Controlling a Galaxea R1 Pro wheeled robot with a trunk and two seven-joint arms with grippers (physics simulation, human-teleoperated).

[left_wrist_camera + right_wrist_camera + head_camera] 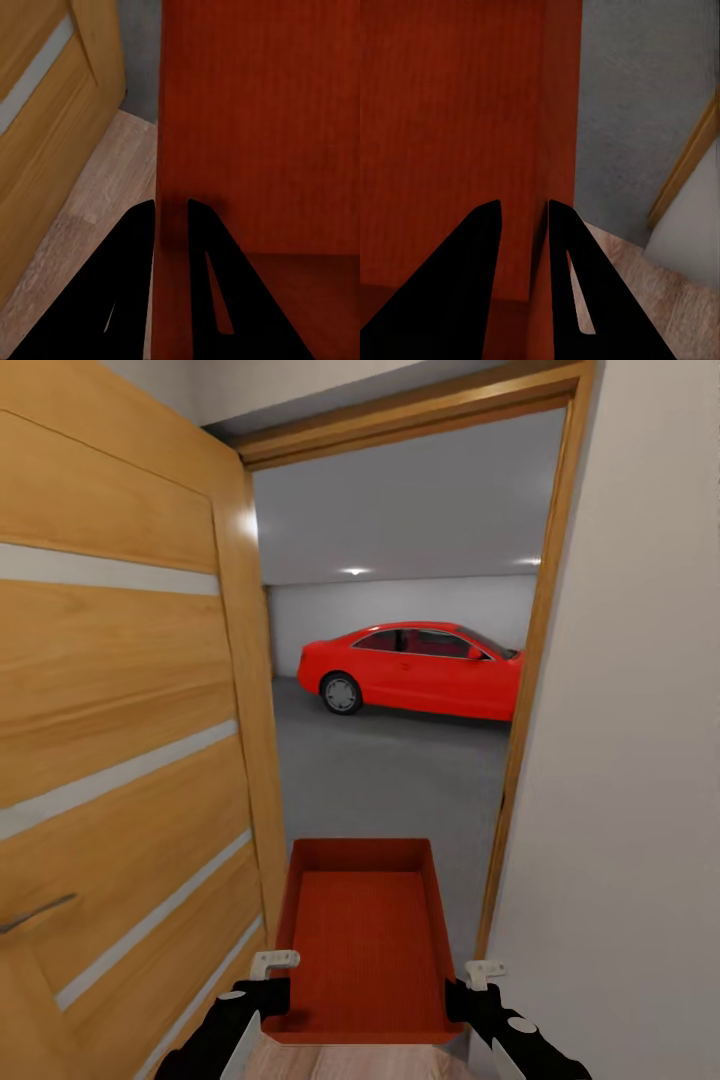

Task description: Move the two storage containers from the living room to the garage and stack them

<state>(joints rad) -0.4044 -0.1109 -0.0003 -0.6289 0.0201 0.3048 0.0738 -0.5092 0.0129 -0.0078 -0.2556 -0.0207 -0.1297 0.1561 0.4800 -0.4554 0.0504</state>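
Observation:
One orange-red open-top storage container hangs level in front of me, empty inside. My left gripper is shut on its left wall near the close corner, and my right gripper is shut on its right wall. In the left wrist view the fingers pinch the thin red wall. The right wrist view has the same pinch on the opposite wall. Beyond the doorway lies the garage with its dark grey floor.
An open wooden door stands close on my left. The wooden door frame and a white wall are close on my right. A red car is parked across the far garage. Light wood planks lie under the container.

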